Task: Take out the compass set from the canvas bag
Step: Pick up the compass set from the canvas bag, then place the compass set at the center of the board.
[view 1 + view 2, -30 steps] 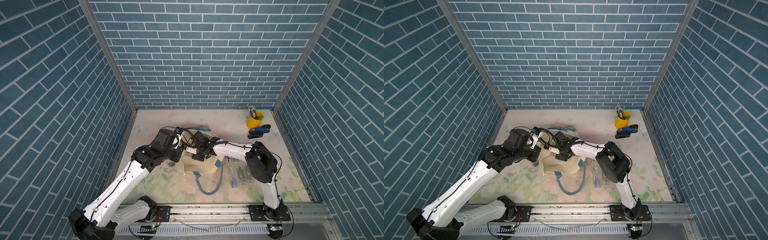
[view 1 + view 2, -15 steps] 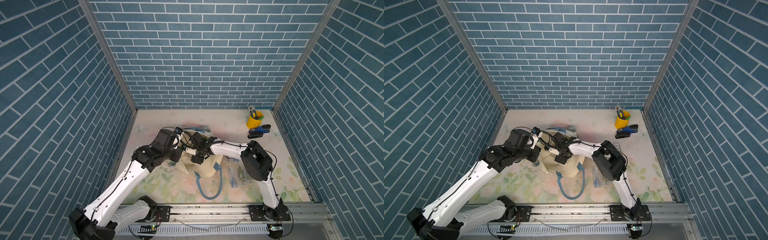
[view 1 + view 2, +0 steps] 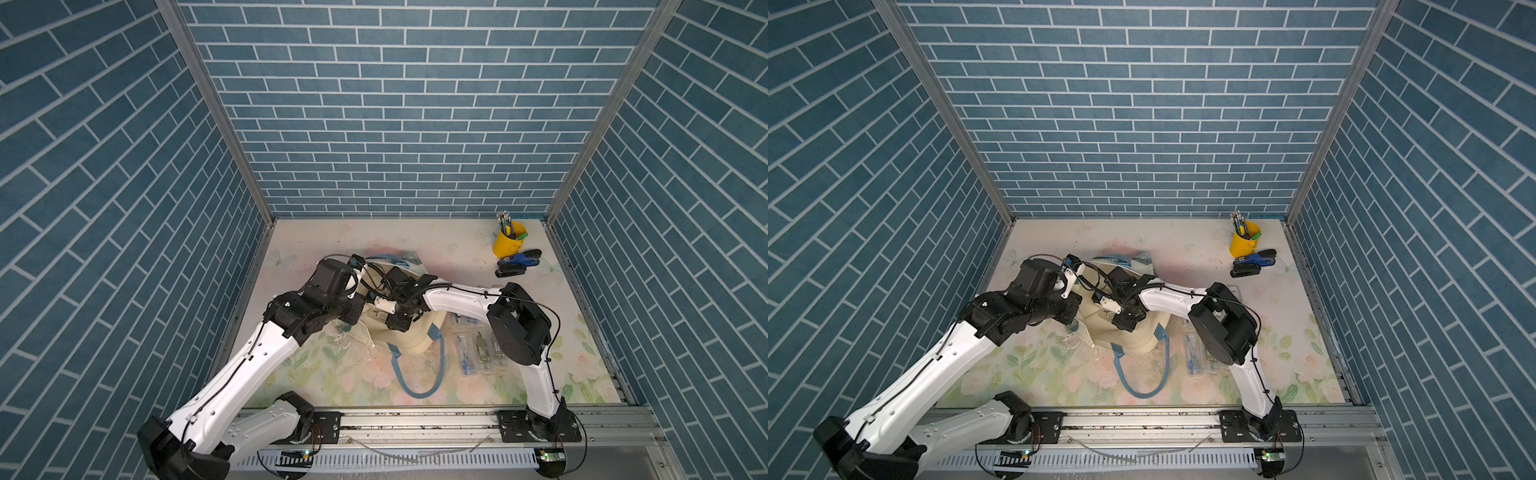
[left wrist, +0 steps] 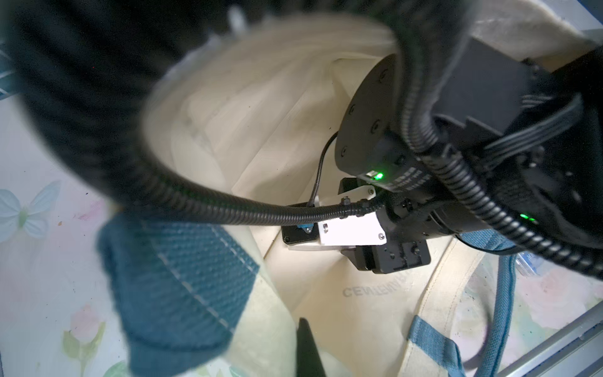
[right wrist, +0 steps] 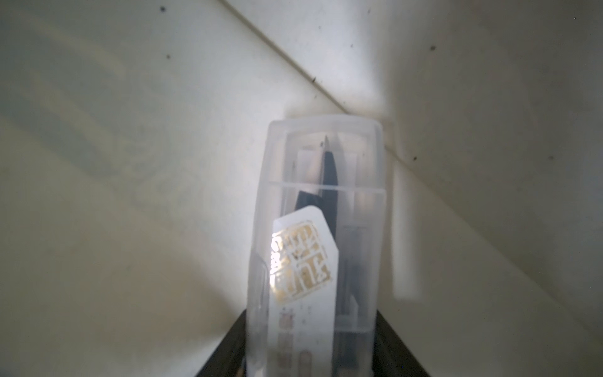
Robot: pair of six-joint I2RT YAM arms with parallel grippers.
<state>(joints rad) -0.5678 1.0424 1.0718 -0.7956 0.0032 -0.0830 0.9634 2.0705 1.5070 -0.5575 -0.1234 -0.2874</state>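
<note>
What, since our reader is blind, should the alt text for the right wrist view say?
A clear plastic compass set case, with a gold-printed label and a dark compass inside, sits between the dark fingers of the right gripper. Cream fabric of the canvas bag, crossed by a diagonal seam, fills the rest.

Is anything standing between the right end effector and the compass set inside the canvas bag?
Nothing visible does: the clear-cased compass set sits directly between the fingers of the right end effector, deep inside the canvas bag.
</note>
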